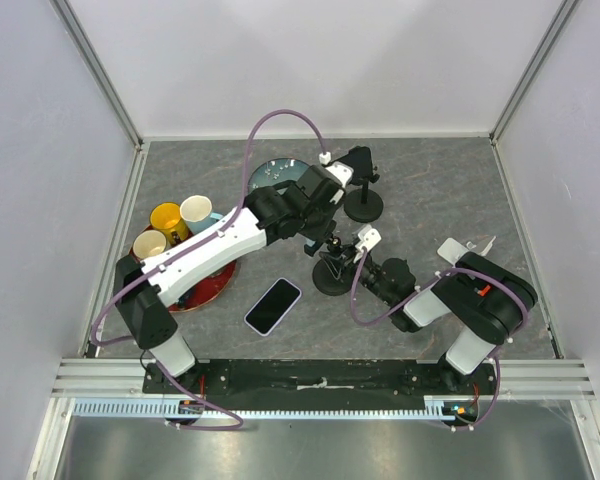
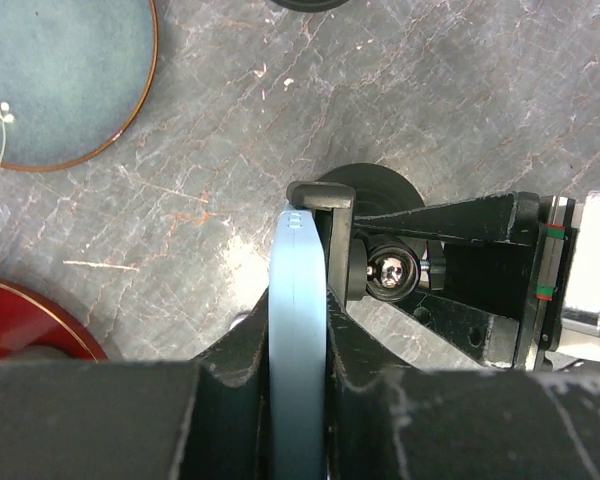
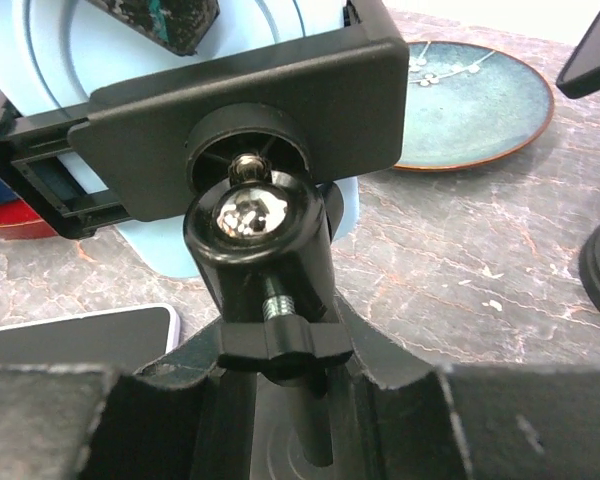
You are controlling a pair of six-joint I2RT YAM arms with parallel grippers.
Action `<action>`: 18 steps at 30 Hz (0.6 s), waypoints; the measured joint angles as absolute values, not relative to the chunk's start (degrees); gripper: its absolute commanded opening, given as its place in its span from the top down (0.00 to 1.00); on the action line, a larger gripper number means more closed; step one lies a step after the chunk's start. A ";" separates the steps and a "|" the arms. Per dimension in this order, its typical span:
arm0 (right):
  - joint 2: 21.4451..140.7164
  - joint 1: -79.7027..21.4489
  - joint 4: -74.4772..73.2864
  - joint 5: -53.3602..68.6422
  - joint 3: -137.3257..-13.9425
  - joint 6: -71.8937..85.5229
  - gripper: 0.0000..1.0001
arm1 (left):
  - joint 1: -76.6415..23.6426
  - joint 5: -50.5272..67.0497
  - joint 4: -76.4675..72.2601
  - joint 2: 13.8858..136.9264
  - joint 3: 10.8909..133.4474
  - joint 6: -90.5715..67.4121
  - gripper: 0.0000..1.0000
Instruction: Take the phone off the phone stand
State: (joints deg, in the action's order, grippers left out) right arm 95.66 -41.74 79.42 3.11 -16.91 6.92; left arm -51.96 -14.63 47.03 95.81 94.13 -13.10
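Note:
A light-blue phone (image 2: pixel 298 260) stands on edge in the black clamp (image 2: pixel 322 197) of the phone stand (image 1: pixel 332 278) at the table's middle. My left gripper (image 2: pixel 296 330) is shut on the phone's upper edge, one finger on each face. From behind, the clamp (image 3: pixel 250 110) and ball joint (image 3: pixel 255 225) cover most of the phone (image 3: pixel 40 60). My right gripper (image 3: pixel 300 390) is shut on the stand's post just under the wing nut. In the top view the left gripper (image 1: pixel 325 238) hides the phone, and the right gripper (image 1: pixel 352 266) reaches in from the right.
A second phone (image 1: pixel 272 306) with a dark screen lies flat near the stand's left front. Another black stand (image 1: pixel 364 205) is behind. A blue plate (image 1: pixel 280 172) sits at the back, with a red plate (image 1: pixel 205 285) and three cups (image 1: pixel 168 218) to the left.

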 measured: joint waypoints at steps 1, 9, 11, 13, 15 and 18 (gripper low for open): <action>95.70 -41.93 79.57 3.33 -16.95 7.01 1.00 | -51.48 -13.96 46.83 95.11 93.32 -13.52 0.98; 96.36 -42.59 80.25 4.58 -17.26 7.07 1.00 | -48.51 -9.89 43.99 90.80 88.12 -15.51 0.98; 96.60 -42.65 80.38 4.73 -17.43 7.03 1.00 | -47.83 -9.21 43.27 90.02 87.07 -15.84 0.98; 96.86 -42.70 80.64 5.06 -17.54 6.98 1.00 | -47.03 -8.23 42.44 89.03 85.82 -16.36 0.98; 97.34 -42.87 81.17 5.39 -17.78 6.87 1.00 | -46.30 -7.53 42.09 88.07 84.84 -16.73 0.98; 97.89 -43.24 81.87 5.69 -17.96 6.90 1.00 | -45.43 -6.79 42.13 87.11 83.96 -17.23 0.98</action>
